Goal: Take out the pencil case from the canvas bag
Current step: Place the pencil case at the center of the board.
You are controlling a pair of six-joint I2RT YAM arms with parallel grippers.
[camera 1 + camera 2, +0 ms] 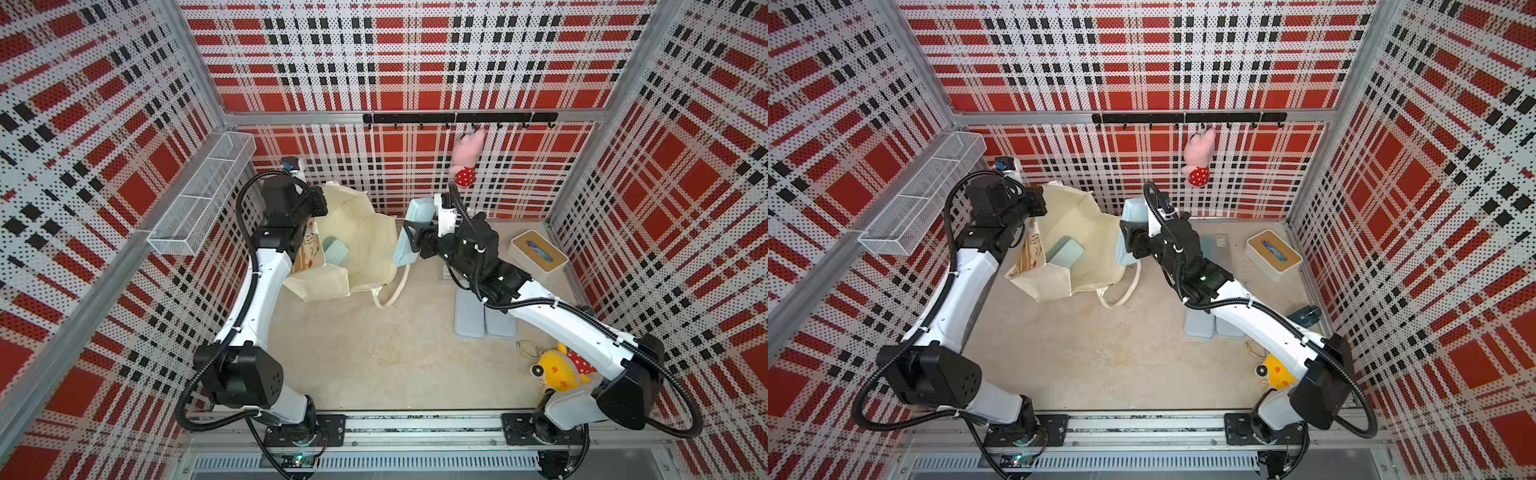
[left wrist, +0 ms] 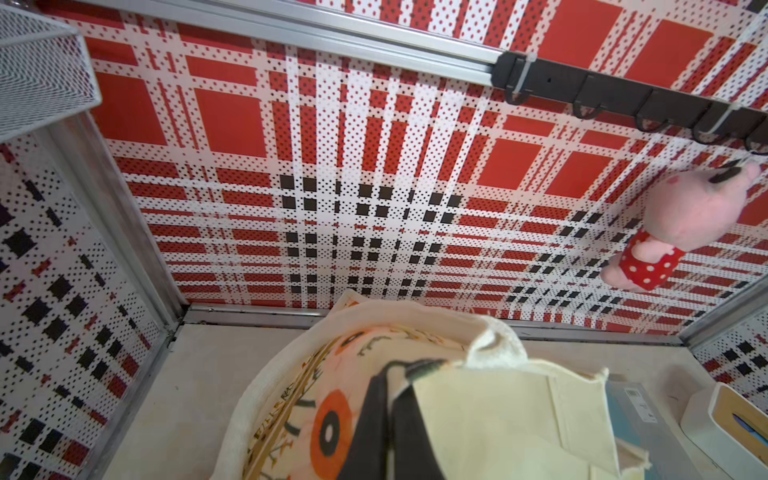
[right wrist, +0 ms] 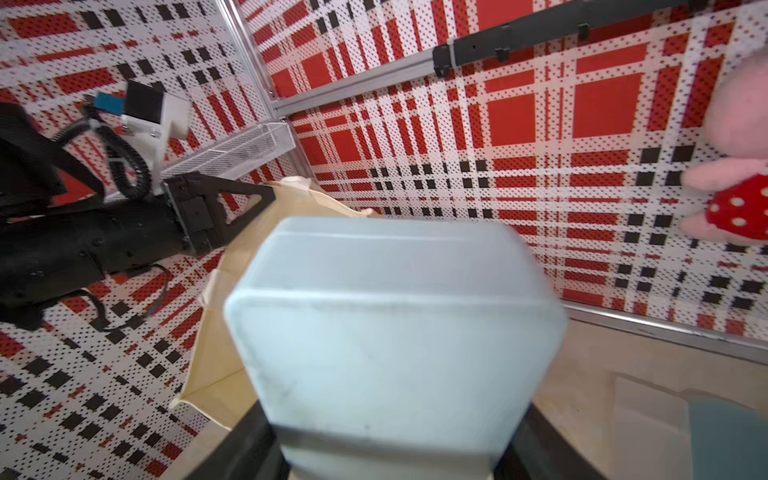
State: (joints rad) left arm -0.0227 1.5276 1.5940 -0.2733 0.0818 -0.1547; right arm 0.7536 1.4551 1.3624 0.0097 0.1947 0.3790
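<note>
- pencil case [image 3: 395,332]: pale blue with rounded corners, fills most of the right wrist view. The right fingers [image 3: 257,453] are spread wide, one on each side of its near end, clamped on it.
- Both top views show it held on end above the desk [image 1: 374,353]. It is outside the canvas bag [image 1: 365,232], just beside the bag's rim on the right arm's side. Can't tell if it touches the cloth.
- The bag is cream and sits at the back left of the desk with its mouth gaping. A white handle loop [image 1: 401,286] trails on the desk in front of it.
- left fingers [image 2: 370,415]: pressed together on the bag's rim cloth, holding that side up. The left wrist view shows the printed face with an orange motif right beside them.
- second pale-blue case [image 1: 336,251]: lies down inside the bag.
- two more pale-blue cases [image 1: 469,320]: side by side on the desk, under the right arm.
- white box with wooden lid [image 1: 538,253]: back right of the desk, with something blue in its slot.
- pink plush [image 1: 467,156]: hangs from the black hook rail [image 1: 457,117] on the back wall.
- yellow plush [image 1: 557,370]: on the desk by the right arm's base.
- mesh basket [image 1: 203,195]: on the left wall.
</note>
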